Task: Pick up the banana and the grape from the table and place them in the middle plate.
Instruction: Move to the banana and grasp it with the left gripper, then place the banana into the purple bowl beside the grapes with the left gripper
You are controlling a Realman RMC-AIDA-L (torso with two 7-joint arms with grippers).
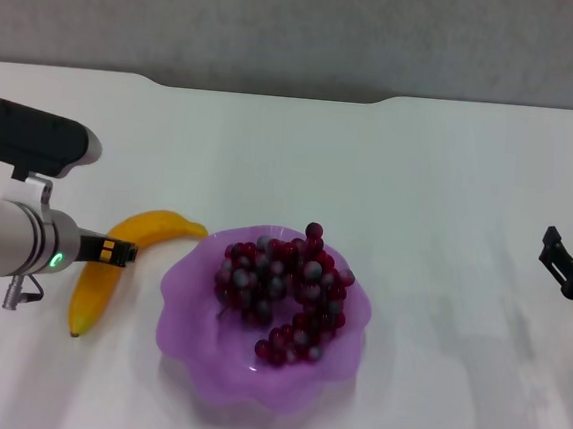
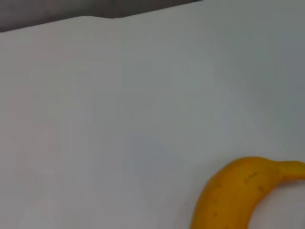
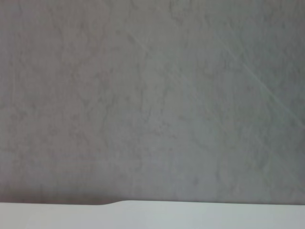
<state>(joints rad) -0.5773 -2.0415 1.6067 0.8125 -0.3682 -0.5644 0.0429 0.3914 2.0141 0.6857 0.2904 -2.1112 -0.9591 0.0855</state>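
- While the left gripper [image 1: 123, 252] is hovering at the banana's [image 1: 112, 259] midsection, whether its jaws are parted or closed cannot be told; only a black-and-yellow tip is showing against the fruit.
- Lying on the white table [image 1: 451, 169], the banana is sitting just left of the middle plate [image 1: 188, 306], its stem end pointing toward the rim.
- Resting inside the purple scalloped plate, the grape [image 1: 285, 293] is spreading across its centre.
- At the far right edge, the right gripper [image 1: 566, 265] is hanging above the table, well apart from the plate; its jaw state cannot be told.
- Behind the table's notched far edge, a grey mottled wall [image 1: 303, 25] is showing.
- No writing is legible; a green light is glowing on the left arm.
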